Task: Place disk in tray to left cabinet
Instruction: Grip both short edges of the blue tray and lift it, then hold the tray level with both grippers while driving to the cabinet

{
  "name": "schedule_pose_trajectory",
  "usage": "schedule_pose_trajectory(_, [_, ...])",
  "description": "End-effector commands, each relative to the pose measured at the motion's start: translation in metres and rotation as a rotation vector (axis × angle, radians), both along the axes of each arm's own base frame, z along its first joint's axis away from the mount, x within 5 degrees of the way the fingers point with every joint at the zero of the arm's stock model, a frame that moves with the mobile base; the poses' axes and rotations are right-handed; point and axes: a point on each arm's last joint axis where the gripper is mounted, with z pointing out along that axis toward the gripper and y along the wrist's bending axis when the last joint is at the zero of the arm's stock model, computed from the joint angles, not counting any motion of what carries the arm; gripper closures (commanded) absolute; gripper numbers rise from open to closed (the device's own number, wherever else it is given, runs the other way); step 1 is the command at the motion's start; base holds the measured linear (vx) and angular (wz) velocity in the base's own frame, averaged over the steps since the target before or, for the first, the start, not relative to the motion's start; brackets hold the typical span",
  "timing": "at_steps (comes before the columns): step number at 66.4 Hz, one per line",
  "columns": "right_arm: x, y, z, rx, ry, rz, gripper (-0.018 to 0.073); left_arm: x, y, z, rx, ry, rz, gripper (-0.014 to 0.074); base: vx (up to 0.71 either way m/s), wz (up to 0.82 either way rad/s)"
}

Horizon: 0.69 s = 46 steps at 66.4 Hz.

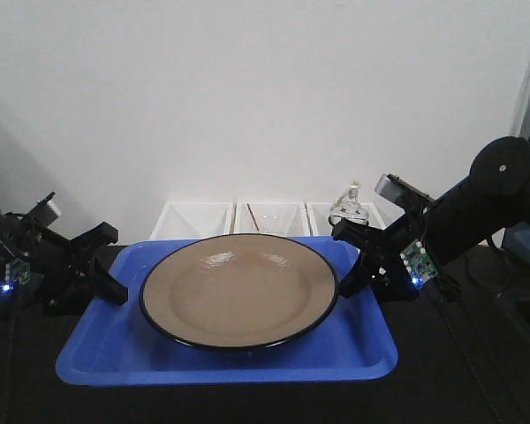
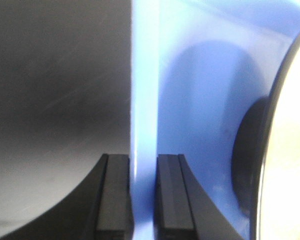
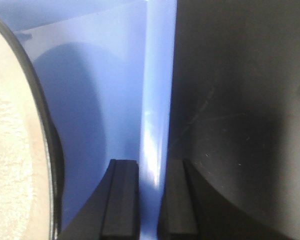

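The tan disk [image 1: 238,290] with a thin black rim lies flat in the blue tray [image 1: 97,353] and fills most of it. My left gripper [image 1: 113,287] is shut on the tray's left rim. In the left wrist view its fingers [image 2: 114,195] clamp the rim [image 2: 142,100] between them, and the disk's edge [image 2: 290,150] shows at the right. My right gripper [image 1: 358,269] is shut on the tray's right rim. The right wrist view shows its fingers [image 3: 121,200] pinching the rim [image 3: 157,90], with the disk [image 3: 12,150] at the left. The left cabinet is out of view.
Behind the tray, white bins [image 1: 194,219] stand in a row against the white wall. A small clear bottle-like object [image 1: 350,205] sits by the rightmost bin. The tray is held in the air over a black surface [image 1: 477,371]. A blue item [image 1: 526,240] lies at the far right.
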Motion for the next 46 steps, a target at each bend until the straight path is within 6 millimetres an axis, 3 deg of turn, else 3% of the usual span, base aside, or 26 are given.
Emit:
schedule_pose_trajectory(1, [-0.0197, 0.0166, 0.0588, 0.184, -0.104, 0.016, 0.0565, -0.0199, -0.0233, 0.0572, -0.217, -0.057, -0.038, 0.0597, 0.00, 0.00])
schedule_pose_trajectory(46, [-0.0210, 0.0170, 0.0590, 0.184, -0.083, 0.024, 0.0565, -0.0191, -0.0231, 0.0624, -0.226, -0.050, -0.016, 0.0597, 0.00, 0.00])
